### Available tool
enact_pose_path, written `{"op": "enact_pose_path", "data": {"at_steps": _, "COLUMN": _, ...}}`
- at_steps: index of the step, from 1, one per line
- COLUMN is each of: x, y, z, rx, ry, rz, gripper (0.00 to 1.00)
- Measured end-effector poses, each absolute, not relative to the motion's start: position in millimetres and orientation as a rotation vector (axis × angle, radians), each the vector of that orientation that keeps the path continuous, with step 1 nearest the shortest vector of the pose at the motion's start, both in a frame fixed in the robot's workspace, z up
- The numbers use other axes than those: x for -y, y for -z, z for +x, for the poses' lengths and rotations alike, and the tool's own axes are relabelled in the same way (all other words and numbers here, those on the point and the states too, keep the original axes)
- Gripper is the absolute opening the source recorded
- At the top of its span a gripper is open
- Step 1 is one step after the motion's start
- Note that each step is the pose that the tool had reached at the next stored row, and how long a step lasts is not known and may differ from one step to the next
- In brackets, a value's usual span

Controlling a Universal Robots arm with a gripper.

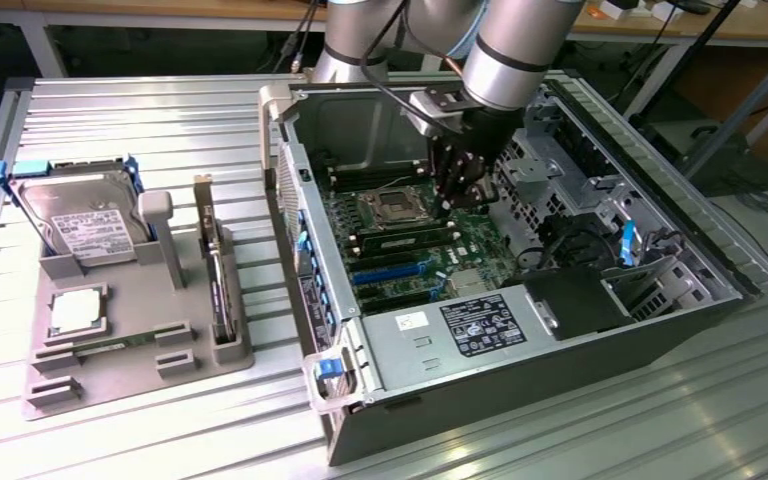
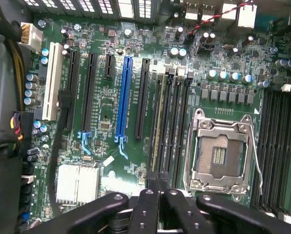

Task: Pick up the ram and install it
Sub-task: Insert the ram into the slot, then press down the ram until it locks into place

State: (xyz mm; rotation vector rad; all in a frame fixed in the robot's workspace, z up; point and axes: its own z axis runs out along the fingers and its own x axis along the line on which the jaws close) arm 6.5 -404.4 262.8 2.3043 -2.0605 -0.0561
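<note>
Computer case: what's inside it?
A green motherboard with an empty processor socket, long slots and a ram stick standing in one slot. The shut gripper is over them, hiding the board beneath it.

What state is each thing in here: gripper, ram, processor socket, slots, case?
gripper: shut, in line with the ram, nothing seen between its fingers.
ram: apparently seated edge-up in a memory slot.
processor socket: empty, frame down.
blue slot: empty.
computer case: lying on its side, panel off.
second stick: lying in the grey tray.
</note>
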Motion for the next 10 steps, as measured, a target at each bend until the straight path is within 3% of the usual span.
{"op": "enact_pose_path", "data": {"at_steps": 10, "x": 404, "y": -262, "z": 23, "rx": 2.052, "ry": 0.059, "rz": 2.317, "gripper": 0.1}}
